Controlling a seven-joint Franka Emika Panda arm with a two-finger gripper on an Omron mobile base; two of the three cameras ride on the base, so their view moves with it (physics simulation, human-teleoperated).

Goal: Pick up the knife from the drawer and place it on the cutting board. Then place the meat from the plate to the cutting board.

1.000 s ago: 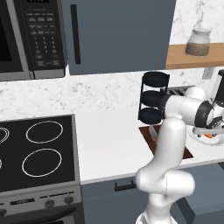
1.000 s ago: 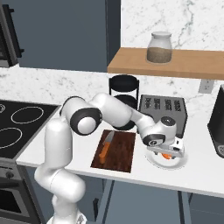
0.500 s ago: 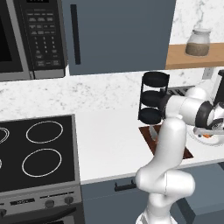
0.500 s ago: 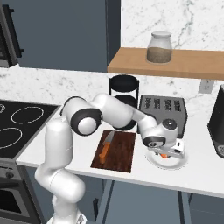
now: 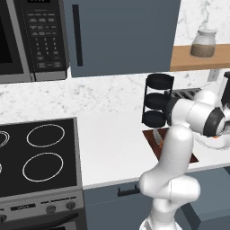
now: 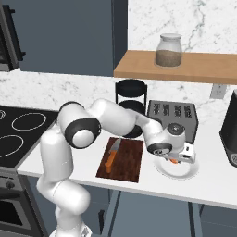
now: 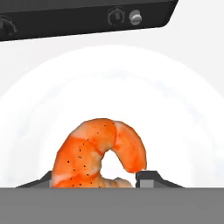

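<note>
The knife [image 6: 111, 156], orange-brown handle and short grey blade, lies on the dark reddish-brown cutting board [image 6: 128, 164]. To the board's right stands the white plate [image 6: 181, 173] [image 7: 179, 105] with the meat [image 6: 173, 160] [image 7: 98, 151], an orange-red curled lump. My gripper [image 6: 178, 159] [image 7: 95, 180] is down over the plate, its two fingertips pressed against either side of the meat. From the left base view the arm hides most of the board [image 5: 152, 137], and the plate [image 5: 207, 143] peeks out beyond the wrist. A slate-blue drawer [image 5: 130, 193] front under the counter is shut.
A toaster [image 6: 173, 115] and a black tiered rack [image 6: 132, 99] stand behind the board. A dark appliance [image 6: 230, 134] is at the far right. The stove [image 5: 38, 152] lies to the left. A jar [image 6: 169, 50] sits on the wooden shelf above.
The fingers have closed in from wide open onto the meat on the plate. The hand dropped slightly and turned as the arm shifted; knife and board stayed put.
</note>
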